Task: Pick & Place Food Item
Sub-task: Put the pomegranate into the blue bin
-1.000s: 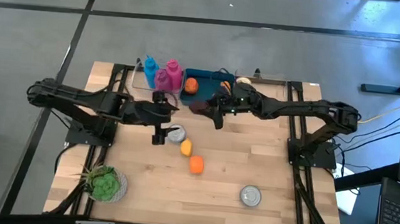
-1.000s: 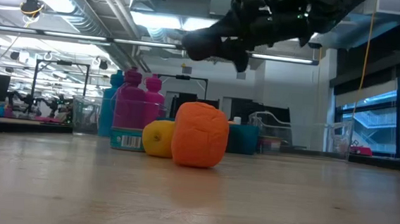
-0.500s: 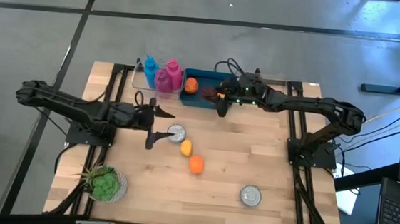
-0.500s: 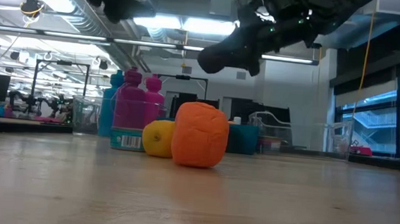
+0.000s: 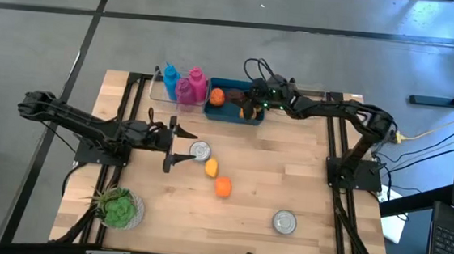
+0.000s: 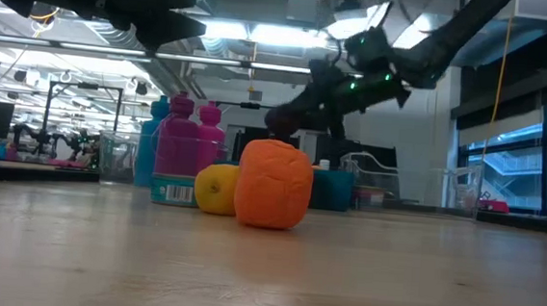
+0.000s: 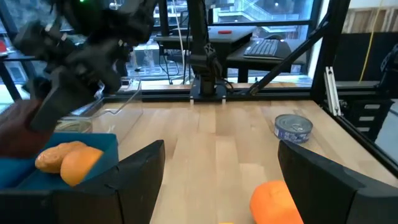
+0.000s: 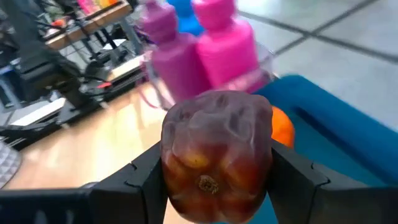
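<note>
A dark red, pepper-shaped food item [image 8: 214, 155] sits between the fingers of my right gripper [image 5: 249, 106], which is shut on it above the blue bin [image 5: 230, 111] at the table's far side. An orange food piece [image 5: 216, 96] lies in the bin. A yellow piece [image 5: 211, 168] and an orange piece [image 5: 222, 187] rest on the table near its middle. My left gripper [image 5: 173, 144] stands open and level at the left, just short of a tin can [image 5: 200, 150], with nothing between its fingers. My right gripper pinches the dark red item by its two opposite sides [image 8: 171, 168] between its two fingers [image 8: 140, 180]. The fingers slant down from the table's right side. The item is lifted clear, above the blue bin, with its puckered end [image 8: 205, 183] toward the wrist camera.
Pink and blue bottles [image 5: 183, 84] stand just left of the bin. A second tin can [image 5: 284, 222] sits near the front right, and a green leafy item [image 5: 119, 208] at the front left corner. Bare wood lies between the two arms.
My right gripper has carried the dark red item toward the table's far edge and a little lower, from over the bare wood to above the blue bin. My left gripper has drawn back toward the left edge, sunk, and tipped from slanting down to level, staying open.
</note>
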